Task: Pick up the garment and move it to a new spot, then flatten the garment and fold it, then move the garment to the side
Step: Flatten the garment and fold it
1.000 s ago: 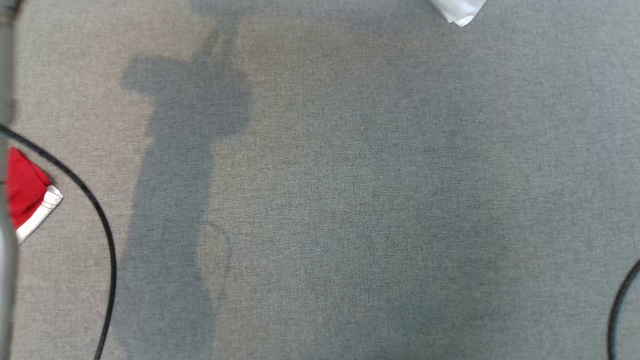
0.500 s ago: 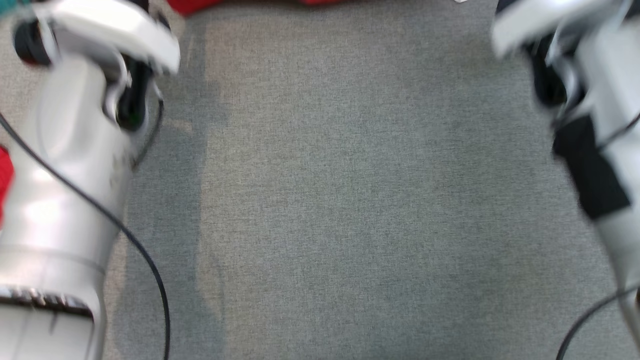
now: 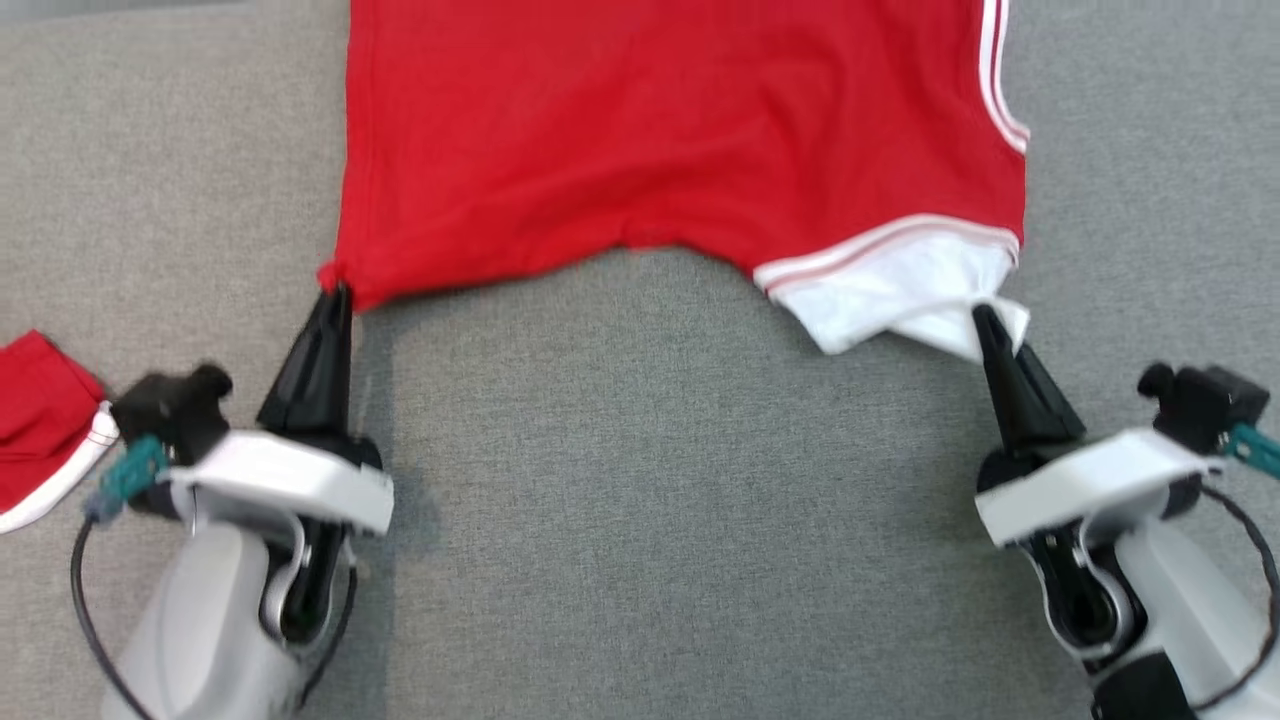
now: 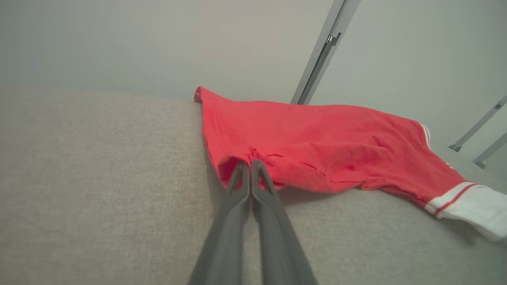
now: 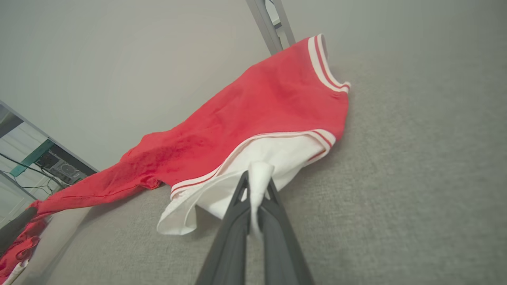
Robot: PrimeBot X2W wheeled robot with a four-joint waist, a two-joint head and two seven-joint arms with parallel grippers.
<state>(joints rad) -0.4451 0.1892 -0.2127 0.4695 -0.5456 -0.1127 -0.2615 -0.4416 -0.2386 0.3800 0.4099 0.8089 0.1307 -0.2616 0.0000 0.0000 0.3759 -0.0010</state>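
A red garment (image 3: 680, 130) with white striped trim lies spread on the grey fabric surface, filling the top of the head view. My left gripper (image 3: 335, 290) is shut on its near left red corner (image 4: 237, 162). My right gripper (image 3: 985, 318) is shut on the white part (image 5: 257, 174) at the near right corner. Both arms reach up from the bottom of the head view. The garment's far edge runs out of the head view. In the wrist views the garment (image 4: 317, 142) rests low on the surface, stretched between the two grips.
A second red piece with white trim (image 3: 45, 425) lies at the left edge of the grey surface (image 3: 640, 500). Metal frame bars (image 4: 317, 59) stand behind the table. Black cables loop beside both forearms.
The head view has shifted. Both arms have come into view and the garment now lies spread across the top, gripped at its two near corners.
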